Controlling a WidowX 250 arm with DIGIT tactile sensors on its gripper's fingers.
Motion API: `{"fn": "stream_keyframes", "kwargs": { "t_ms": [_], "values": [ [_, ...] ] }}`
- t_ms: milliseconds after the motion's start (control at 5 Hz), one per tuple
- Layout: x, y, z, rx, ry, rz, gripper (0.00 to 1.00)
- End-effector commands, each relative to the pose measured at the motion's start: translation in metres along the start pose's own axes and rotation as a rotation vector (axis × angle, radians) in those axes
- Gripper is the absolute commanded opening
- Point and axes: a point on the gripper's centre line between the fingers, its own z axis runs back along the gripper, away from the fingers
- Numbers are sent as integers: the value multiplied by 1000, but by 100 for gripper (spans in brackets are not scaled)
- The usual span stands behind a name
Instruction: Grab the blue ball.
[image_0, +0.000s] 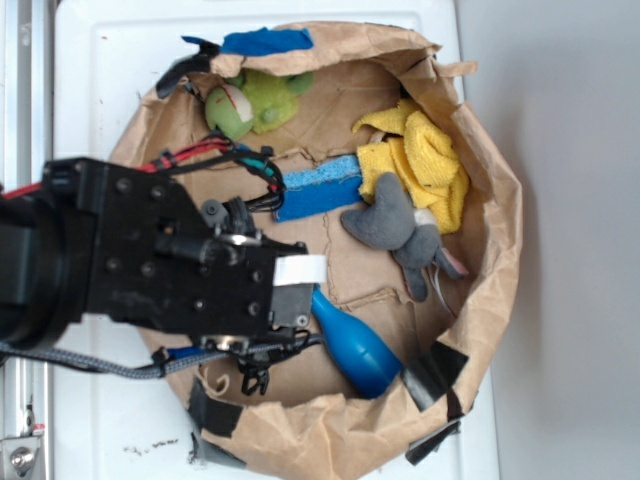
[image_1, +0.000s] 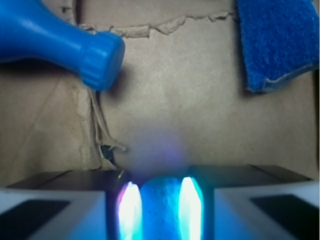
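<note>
Ball (image_1: 160, 207) sits between our fingers (image_1: 129, 210), which are clamped on its sides, so we judge it grasped, clear of bottle (image_1: 50, 40).

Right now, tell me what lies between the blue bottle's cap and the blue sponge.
Nothing: in the wrist view only bare brown paper separates the blue bottle from the blue sponge.

The blue ball (image_1: 161, 210) sits clamped between the two fingers (image_1: 75, 205); blue bottle (image_1: 55, 42) ahead-left, blue sponge (image_1: 277, 42) ahead-right.
</note>
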Motion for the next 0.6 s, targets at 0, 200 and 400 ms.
{"fn": "stream_keyframes", "kwargs": {
  "t_ms": [0,200,400],
  "values": [
    [12,4,21,-39,-64,30,0],
    [13,5,54,-78,-139,42,0],
    [17,13,86,-109,-198,97,0]
  ]
}}
